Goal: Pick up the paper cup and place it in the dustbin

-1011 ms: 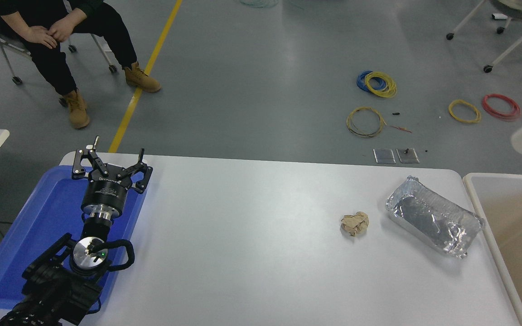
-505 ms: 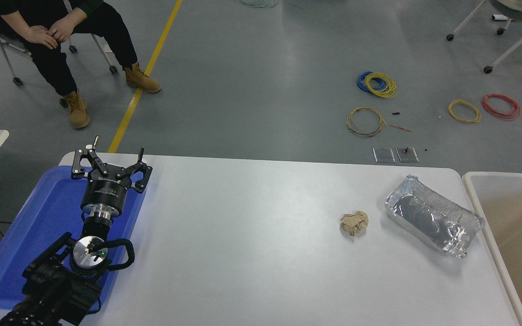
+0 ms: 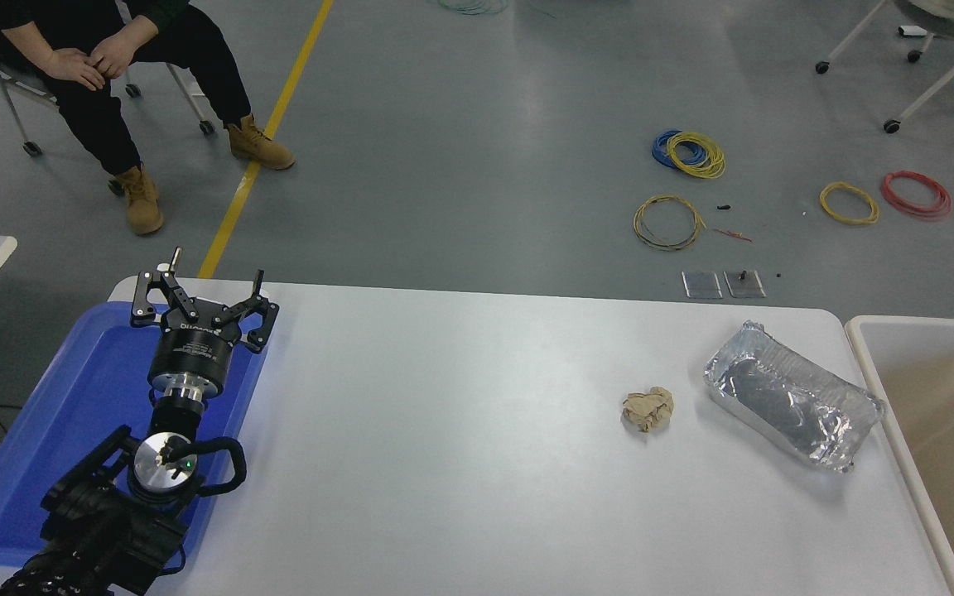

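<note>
Tabletop (image 3: 460, 430), white with rounded corners, fills the near half of the head view. At its left end lies a blue tray (image 3: 55, 430), and over it the left arm is parked, its claw (image 3: 202, 294) spread wide with nothing between the fingers. The right arm does not show anywhere. Toward the right end sits a crumpled brown paper ball (image 3: 648, 409), and just to its right, apart from it, lies a silver foil tray (image 3: 792, 396), set at an angle. Past the tabletop's right edge stands the dustbin (image 3: 887, 389), white-rimmed with a tan interior, cut off by the edge of the picture. The paper cup cannot be seen on the tabletop or in the visible part of the dustbin. On the grey floor beyond, wire coils (image 3: 688, 153) lie scattered, and a seated person (image 3: 104, 58) is at the far left.
</note>
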Controlling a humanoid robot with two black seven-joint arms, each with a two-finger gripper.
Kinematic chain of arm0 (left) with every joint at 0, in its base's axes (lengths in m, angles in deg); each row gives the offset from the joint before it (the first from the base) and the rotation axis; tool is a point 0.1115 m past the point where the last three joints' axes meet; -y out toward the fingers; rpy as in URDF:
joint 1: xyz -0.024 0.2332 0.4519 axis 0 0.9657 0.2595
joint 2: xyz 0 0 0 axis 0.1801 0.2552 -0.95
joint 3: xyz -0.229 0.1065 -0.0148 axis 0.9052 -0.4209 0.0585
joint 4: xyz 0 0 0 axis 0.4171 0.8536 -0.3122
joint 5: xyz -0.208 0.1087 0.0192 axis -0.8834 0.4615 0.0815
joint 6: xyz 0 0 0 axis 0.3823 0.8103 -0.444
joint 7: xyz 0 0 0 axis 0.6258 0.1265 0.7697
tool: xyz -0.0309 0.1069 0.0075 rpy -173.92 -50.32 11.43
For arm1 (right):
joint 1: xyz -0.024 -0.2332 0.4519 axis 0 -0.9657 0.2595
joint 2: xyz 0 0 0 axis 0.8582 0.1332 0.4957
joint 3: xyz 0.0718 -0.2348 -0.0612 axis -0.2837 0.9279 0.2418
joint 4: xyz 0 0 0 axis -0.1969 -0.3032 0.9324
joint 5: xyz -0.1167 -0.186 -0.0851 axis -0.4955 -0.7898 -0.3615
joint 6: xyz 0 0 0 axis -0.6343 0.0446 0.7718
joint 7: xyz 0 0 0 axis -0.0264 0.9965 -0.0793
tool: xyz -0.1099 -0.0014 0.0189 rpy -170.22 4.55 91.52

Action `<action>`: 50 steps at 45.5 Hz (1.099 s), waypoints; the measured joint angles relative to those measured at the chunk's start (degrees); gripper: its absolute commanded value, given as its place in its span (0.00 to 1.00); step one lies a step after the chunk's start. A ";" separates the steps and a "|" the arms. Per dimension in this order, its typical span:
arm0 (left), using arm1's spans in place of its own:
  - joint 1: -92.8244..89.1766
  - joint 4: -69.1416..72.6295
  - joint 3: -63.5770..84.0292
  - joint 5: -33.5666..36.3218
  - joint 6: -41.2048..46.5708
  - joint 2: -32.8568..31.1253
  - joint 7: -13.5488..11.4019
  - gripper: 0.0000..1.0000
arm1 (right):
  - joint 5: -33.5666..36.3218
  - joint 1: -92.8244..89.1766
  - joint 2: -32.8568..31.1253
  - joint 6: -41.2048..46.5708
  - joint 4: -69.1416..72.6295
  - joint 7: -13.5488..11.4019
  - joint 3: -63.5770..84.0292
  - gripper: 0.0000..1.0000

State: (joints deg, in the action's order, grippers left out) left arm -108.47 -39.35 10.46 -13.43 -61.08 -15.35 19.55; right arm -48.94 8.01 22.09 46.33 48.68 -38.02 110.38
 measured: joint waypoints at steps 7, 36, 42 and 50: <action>0.00 0.00 0.00 0.00 0.00 -0.01 0.00 1.00 | 0.02 -3.19 2.09 -2.51 -0.31 -0.34 -3.47 0.00; -0.03 0.00 0.00 -0.04 0.00 0.00 -0.01 1.00 | 0.10 -9.59 5.99 -6.34 -0.61 -0.60 -9.24 0.00; -0.05 0.01 0.00 -0.04 0.00 -0.02 -0.08 1.00 | 0.10 -9.82 6.10 -6.51 -0.61 -0.57 -9.43 0.28; -0.06 0.01 0.00 -0.04 0.00 -0.02 -0.09 1.00 | 0.11 -9.96 6.18 -7.38 -0.61 -0.56 -9.50 0.63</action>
State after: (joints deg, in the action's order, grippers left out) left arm -108.53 -39.34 10.46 -13.47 -61.08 -15.37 19.46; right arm -48.83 -1.95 28.27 38.95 48.07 -38.58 100.87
